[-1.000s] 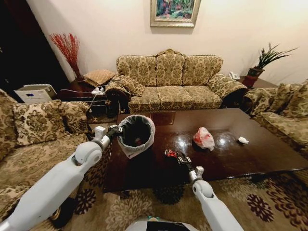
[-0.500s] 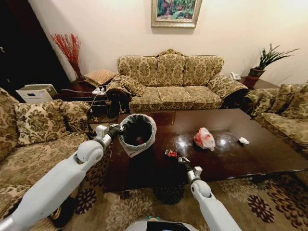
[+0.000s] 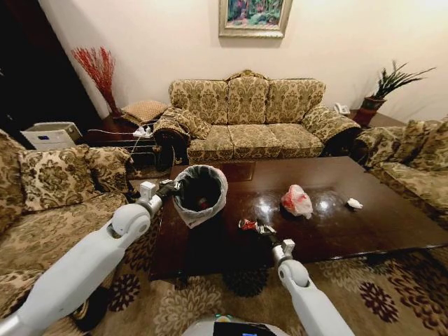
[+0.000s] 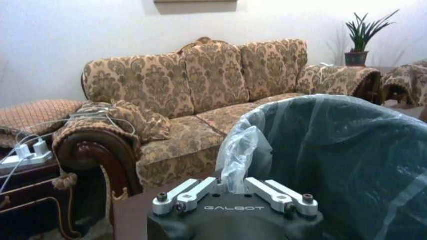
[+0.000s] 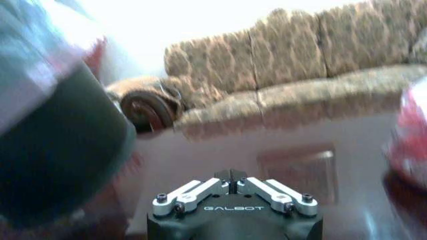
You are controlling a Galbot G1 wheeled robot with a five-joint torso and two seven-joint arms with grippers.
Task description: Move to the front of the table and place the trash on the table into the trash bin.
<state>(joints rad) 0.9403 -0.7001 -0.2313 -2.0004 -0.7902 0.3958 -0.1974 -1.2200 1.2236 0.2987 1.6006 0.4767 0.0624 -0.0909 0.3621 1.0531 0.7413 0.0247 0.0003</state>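
Observation:
The dark glossy table [image 3: 364,231] lies in front of me. At its left end my left gripper [image 3: 170,187] [image 4: 233,186] is shut on the liner rim of the trash bin [image 3: 199,194] [image 4: 333,165], which hangs tilted with something red inside. A small red-white can [image 3: 246,224] lies on the table, and my right gripper [image 3: 259,227] [image 5: 231,174] is right beside it with its fingers together; I cannot tell whether they touch the can. A pink-white bag bundle [image 3: 297,201] [image 5: 408,135] and a white paper wad [image 3: 354,204] lie further right.
Patterned sofas stand behind the table [image 3: 245,119], at its left [image 3: 49,196] and at its right [image 3: 413,168]. A side table with a power strip [image 3: 140,133] stands at the back left. Patterned carpet [image 3: 392,294] runs along the table's near edge.
The right gripper has shifted slightly beside the can, which stays in place. The left arm and bin have hardly moved.

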